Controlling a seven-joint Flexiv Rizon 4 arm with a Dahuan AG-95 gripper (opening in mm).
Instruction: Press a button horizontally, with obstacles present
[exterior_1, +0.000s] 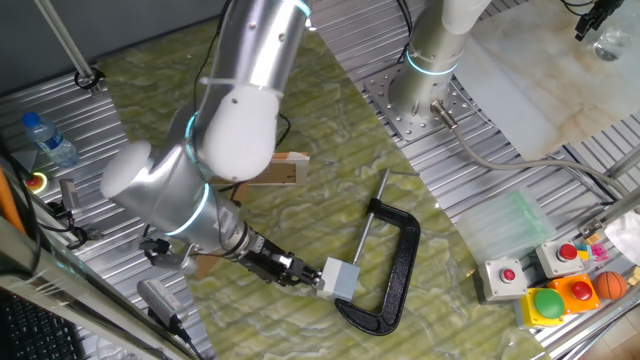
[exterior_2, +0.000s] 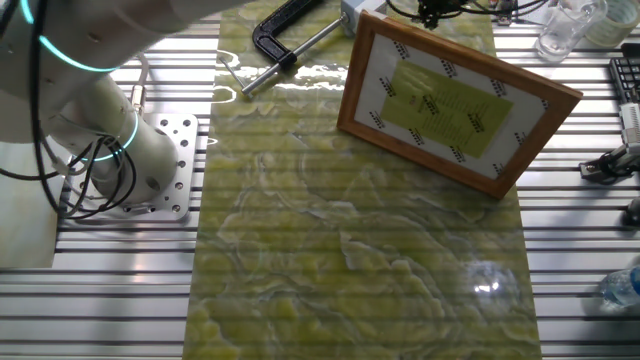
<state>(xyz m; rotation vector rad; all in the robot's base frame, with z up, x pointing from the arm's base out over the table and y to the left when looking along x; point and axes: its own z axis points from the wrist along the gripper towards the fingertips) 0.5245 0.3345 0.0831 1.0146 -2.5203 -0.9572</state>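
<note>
1. The button (exterior_1: 340, 279), a small light-grey box, sits low in one fixed view, clamped inside the mouth of a black C-clamp (exterior_1: 400, 270); I judge the clamp is there to brace the box so a sideways push does not slide it away
2. The arm reaches low and nearly level, bringing the gripper (exterior_1: 312, 277) up against the button's left side, which suits a horizontal press; whether the fingers are released or clenched I cannot tell, since their tips are hidden where they meet the box
3. The obstacles stand close by: a wooden piece (exterior_1: 278, 168) shows behind the arm's elbow, and in the other fixed view a tilted wood-framed board (exterior_2: 455, 100) screens the button from that side, only a grey corner (exterior_2: 349, 12) peeping over it; they seem set to force a constrained approach
4. The desk (exterior_1: 560, 170) is ribbed aluminium, covered by a yellow-green patterned mat (exterior_2: 350, 260)
5. Around it lie a water bottle (exterior_1: 48, 140) and spare button boxes (exterior_1: 545, 275)
</note>
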